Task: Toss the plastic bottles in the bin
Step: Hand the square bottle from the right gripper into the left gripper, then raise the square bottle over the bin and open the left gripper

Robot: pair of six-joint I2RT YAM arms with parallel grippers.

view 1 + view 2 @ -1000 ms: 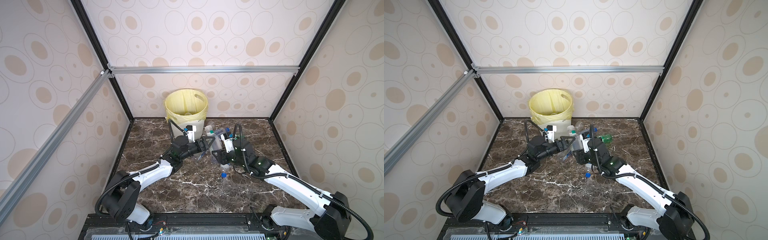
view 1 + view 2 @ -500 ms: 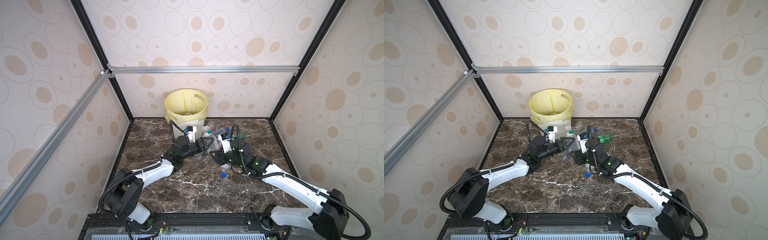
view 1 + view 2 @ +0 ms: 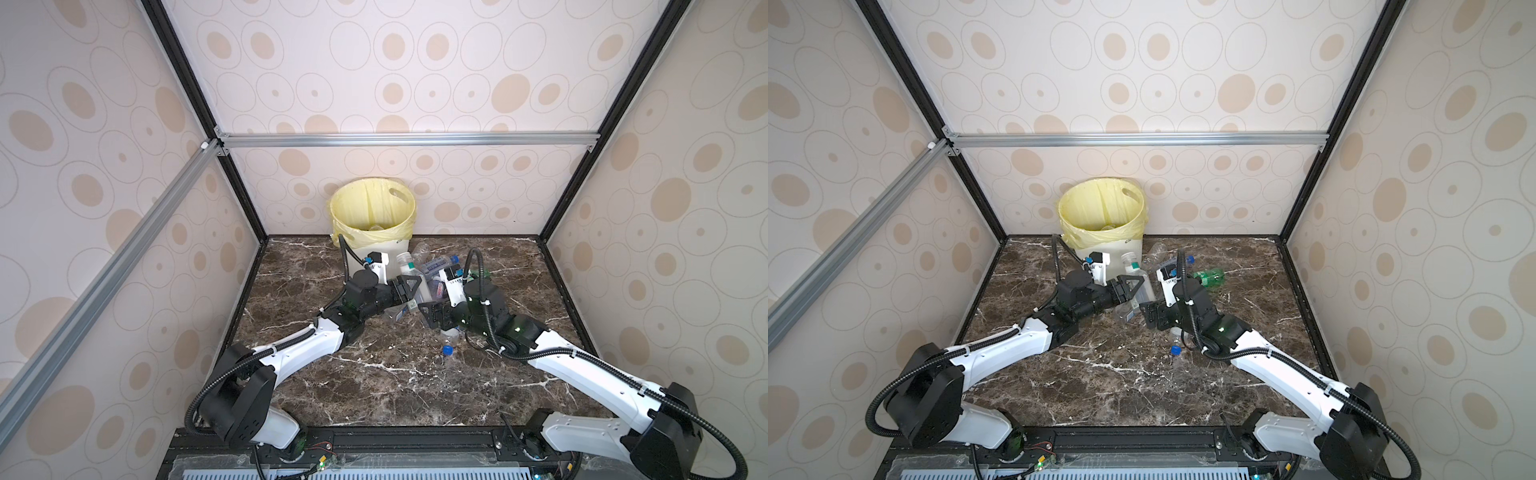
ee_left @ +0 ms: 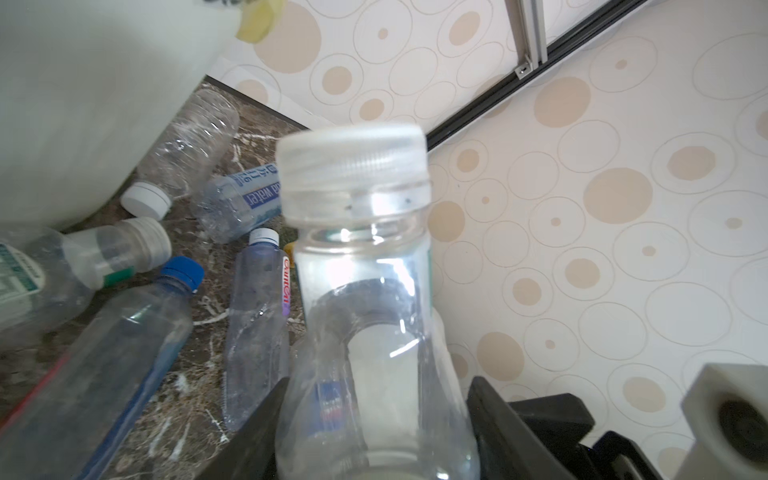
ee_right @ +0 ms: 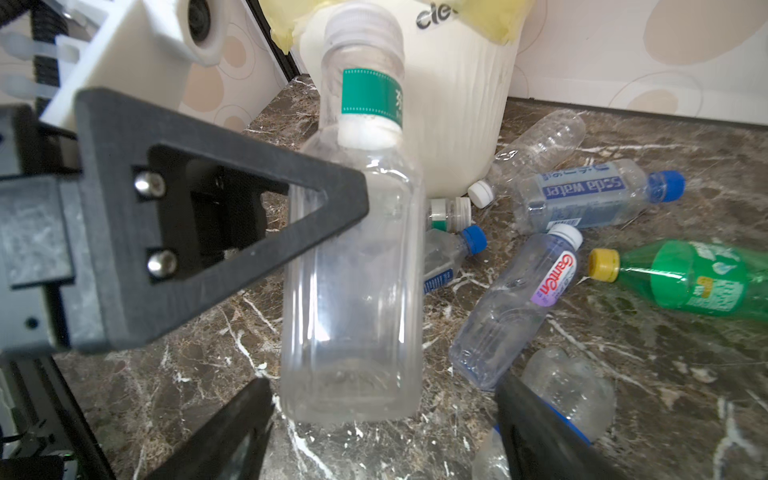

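Logged the bin [image 3: 405,216] at the table's [image 3: 374,395] rear edge, hard against the back wall, a little left of centre. Counted walls close on three sides and black frame posts in both rear corners. Found the front half of the marble bare and open, with the clutter confined to the back. Recorded loose bottles [image 3: 436,264] lying on their sides just beside the bin's foot, a green bottle [image 3: 1208,277] to their right, and one blue-capped bottle [image 3: 448,347] beneath the right wrist. Noted both arms stretched low and forward from the front rail, with wrists converging mid-table in both top views. Found the left fingers [image 5: 291,237] clamped on the held bottle [image 5: 353,270]: clear, white cap, green neck band, upright, near the bin's wall. Saw the right fingers [image 5: 232,436] spread wide either side of that bottle's base, not gripping it.
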